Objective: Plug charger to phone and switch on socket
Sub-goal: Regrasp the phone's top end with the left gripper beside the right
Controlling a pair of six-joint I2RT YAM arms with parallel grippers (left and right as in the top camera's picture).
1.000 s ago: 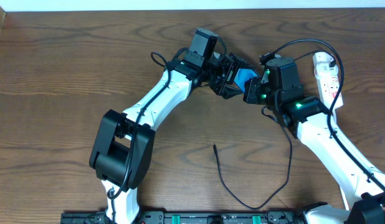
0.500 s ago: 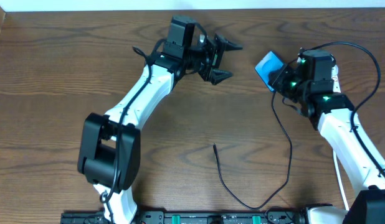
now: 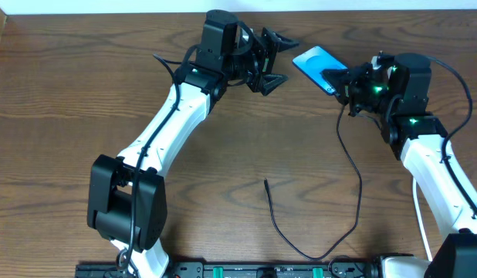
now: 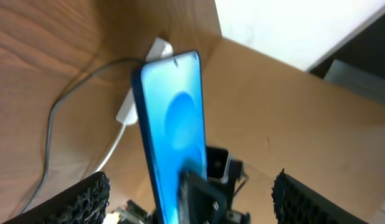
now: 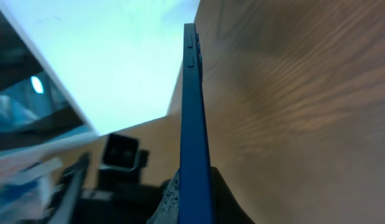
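My right gripper (image 3: 340, 80) is shut on the lower end of the blue-screened phone (image 3: 319, 63) and holds it above the table at the back. In the right wrist view the phone (image 5: 192, 106) shows edge-on between the pads. My left gripper (image 3: 275, 60) stands open just left of the phone, apart from it. In the left wrist view the phone (image 4: 174, 118) faces me, with nothing between the fingers (image 4: 80, 199). The black charger (image 3: 353, 193) loops over the table, its tip (image 3: 266, 182) lying free near the middle. Part of the white socket (image 4: 126, 111) shows behind the phone; the right arm hides it overhead.
A white cord (image 3: 421, 225) runs along the right arm toward the front edge. A pale wall borders the table's far edge, close behind both grippers. The left arm (image 3: 173, 116) stretches diagonally across the left half of the table.
The left gripper has let go of the phone, opened and drawn back to the left. The right gripper has carried the phone to the right and back, turning its screen upward.
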